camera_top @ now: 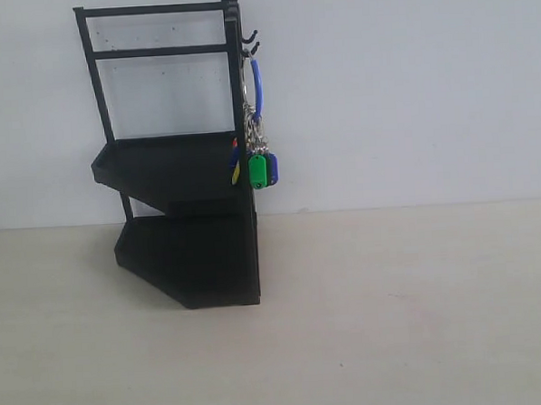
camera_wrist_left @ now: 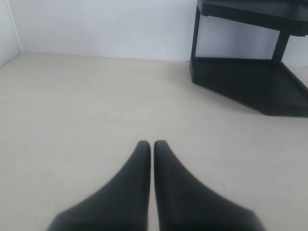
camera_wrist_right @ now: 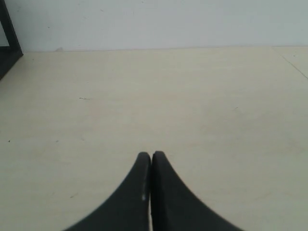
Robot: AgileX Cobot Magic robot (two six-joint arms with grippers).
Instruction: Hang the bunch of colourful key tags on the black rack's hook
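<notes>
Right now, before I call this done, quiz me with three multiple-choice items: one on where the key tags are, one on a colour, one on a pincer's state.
1. Where is the colourful key tag bunch?
A) lying on the table
B) hanging from a hook on the black rack
C) inside the lower tray

2. What colour is the loop that goes up to the hook?
A) red
B) blue
C) white

3. How is the left pincer?
A) shut and empty
B) wide open
C) shut on the bunch

Answers:
1 B: the bunch dangles at the rack's side below the hook.
2 B: the loop is plainly blue.
3 A: its tips meet with nothing between them.
</notes>
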